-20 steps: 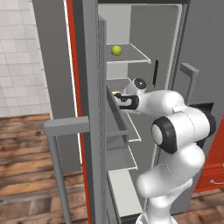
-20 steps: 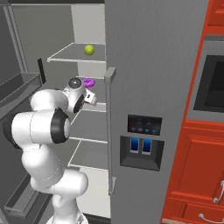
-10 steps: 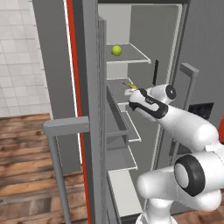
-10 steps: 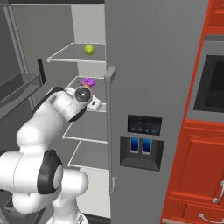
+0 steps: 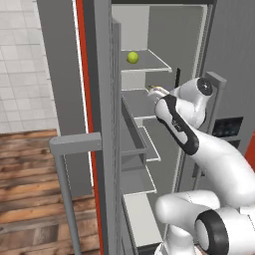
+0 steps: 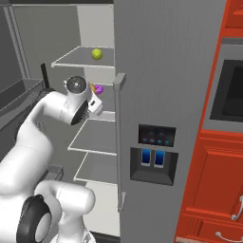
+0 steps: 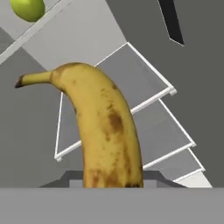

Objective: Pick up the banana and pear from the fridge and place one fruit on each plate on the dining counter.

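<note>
The gripper point(image 7: 111, 183) pinches the banana point(image 7: 103, 127), a curved yellow fruit with brown freckles and a dark stem tip, held inside the fridge point(image 5: 164, 74). The small round green pear point(image 5: 132, 58) sits on the fridge's pale top shelf point(image 5: 149, 62). A purple doughnut point(image 6: 98, 88) lies one shelf lower.

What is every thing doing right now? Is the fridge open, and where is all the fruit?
Tall grey steel fridge: door open.
Curved yellow banana with brown spots: held by the gripper, off the shelves.
Two-finger gripper: shut on the banana.
Small round yellow-green pear: resting on the top shelf.
Purple ring doughnut: lying on the second shelf.
</note>
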